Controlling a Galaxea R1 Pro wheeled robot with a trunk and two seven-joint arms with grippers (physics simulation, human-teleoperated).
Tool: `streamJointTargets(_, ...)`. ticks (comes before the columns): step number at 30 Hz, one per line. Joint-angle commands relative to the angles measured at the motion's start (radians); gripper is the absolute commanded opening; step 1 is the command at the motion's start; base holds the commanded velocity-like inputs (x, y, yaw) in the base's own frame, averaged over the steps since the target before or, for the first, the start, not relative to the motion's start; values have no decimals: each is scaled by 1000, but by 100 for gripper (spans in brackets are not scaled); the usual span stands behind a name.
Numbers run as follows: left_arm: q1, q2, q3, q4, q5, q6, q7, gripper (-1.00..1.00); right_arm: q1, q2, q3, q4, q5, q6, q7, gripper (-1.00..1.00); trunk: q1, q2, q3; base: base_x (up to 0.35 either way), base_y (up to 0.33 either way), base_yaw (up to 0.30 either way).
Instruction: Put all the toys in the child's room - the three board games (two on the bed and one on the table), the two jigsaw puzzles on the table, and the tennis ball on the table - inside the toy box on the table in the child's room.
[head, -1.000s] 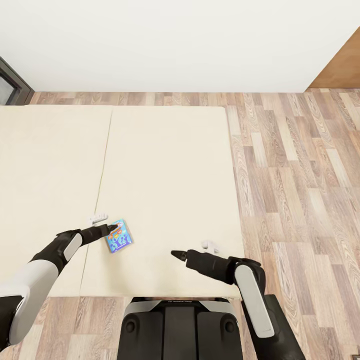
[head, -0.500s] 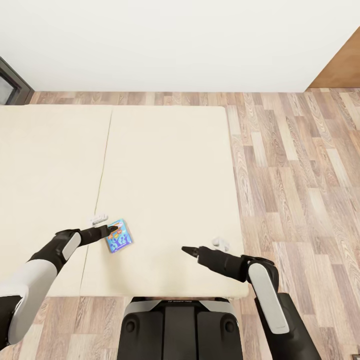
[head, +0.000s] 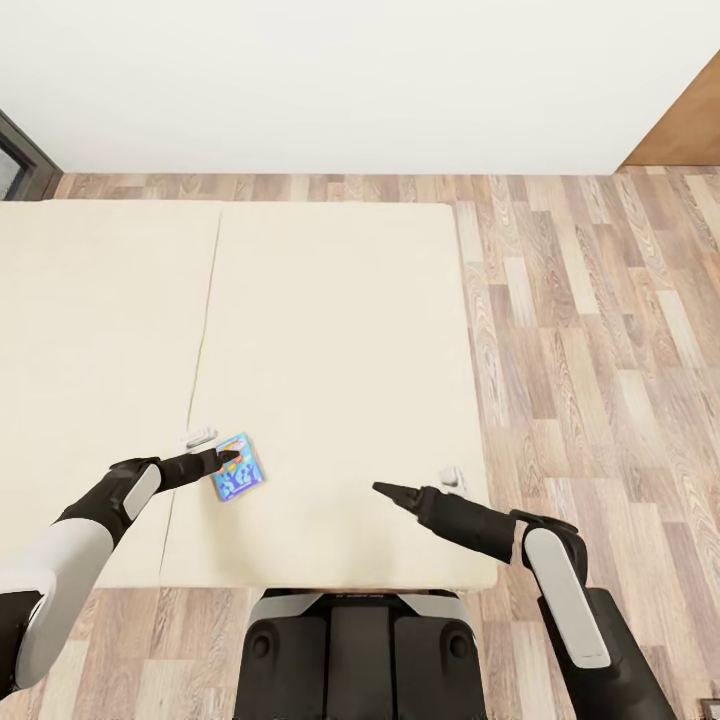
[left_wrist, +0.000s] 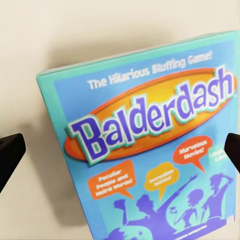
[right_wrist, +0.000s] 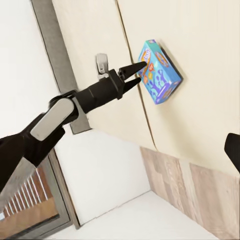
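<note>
**Balderdash board game on the bed, between my spread left fingers**

Balderdash board game (head: 237, 479), a small blue box, lies flat on the beige bed (head: 330, 330) near the mattress's front edge, just right of a seam in the surface. My left gripper (head: 228, 460) sits at the box's upper left corner with its jaws spread; in my left wrist view the lid (left_wrist: 145, 145) lies between my two dark fingertips (left_wrist: 10, 155), neither visibly pressing it. My right gripper (head: 385, 490) hovers over bare mattress to the right, well apart from the box; I cannot tell whether its jaws are spread or pressed together. Beyond the bed runs wood plank floor (head: 590, 330), then a white wall (head: 340, 80), with a dark window frame (head: 20, 160) at far left.
</note>
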Motion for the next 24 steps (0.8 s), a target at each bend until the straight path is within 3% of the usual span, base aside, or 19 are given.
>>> streamJointTargets(1,0,0,3,-1,6,9,-2,100,0,-1,-4,0,11,3,41,100,0,-2,-3,0,0,0)
streamJointTargets(4,0,0,3,-1,6,8,-4,100,2,-9,-12,0,12,3,170,100,0,-2,-8,0,0,0)
streamJointTargets(10,0,-2,3,-1,6,7,-6,100,8,-29,-19,0,12,3,257,100,0,-2,-17,0,0,0)
streamJointTargets(18,0,-1,3,-2,6,2,-16,100,10,-41,-36,0,12,3,281,100,0,-2,-27,0,0,0)
streamJointTargets(24,0,-1,0,-23,6,0,-63,100,11,-42,-37,0,12,3,283,100,0,-2,-28,0,0,0)
